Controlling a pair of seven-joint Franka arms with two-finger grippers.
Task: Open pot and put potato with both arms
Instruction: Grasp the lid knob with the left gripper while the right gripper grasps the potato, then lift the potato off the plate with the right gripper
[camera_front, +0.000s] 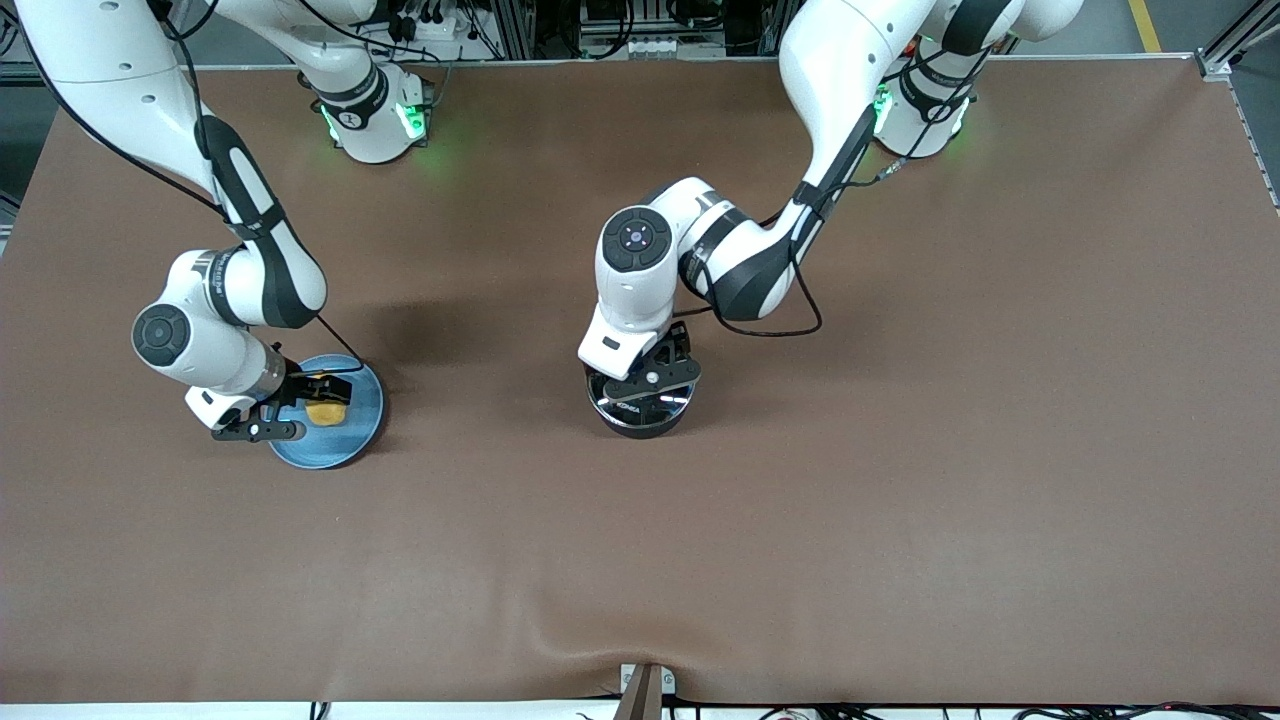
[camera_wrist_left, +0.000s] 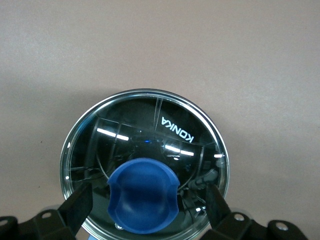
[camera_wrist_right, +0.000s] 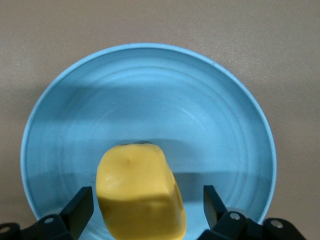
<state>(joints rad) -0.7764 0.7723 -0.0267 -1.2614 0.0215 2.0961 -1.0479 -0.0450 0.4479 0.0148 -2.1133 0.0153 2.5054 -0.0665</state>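
1. The small round black saucepan with its clear glass lid (camera_front: 640, 405) stands near the middle of the bench, at about 3 o'clock from the flat light-blue plate (camera_front: 355, 440), well apart from it.
2. The left tool (camera_wrist_left: 145, 205) hangs low over the lid, its fingers (camera_wrist_left: 75, 210) spread wide on either side of the blue knob (camera_wrist_left: 143, 195) without touching it.
3. The small smooth yellow-orange potato (camera_wrist_right: 140, 192) lies on the plate, toward the right arm's end of the bench.
4. The right tool (camera_wrist_right: 147, 207) straddles the potato, fingers wide at both flanks; no contact shows.
5. To do this step well, I judge each tool should settle centred before closing: the knob is small and rounded, so an off-centre pinch could slip, and the smooth potato could squirt sideways off the plate.
6. Lifting the lid straight up should keep the pot from shifting.
7. The bench is covered in plain brown matting, slightly rippled at its 6 o'clock edge; metal framing and cables run along the 12 o'clock side.
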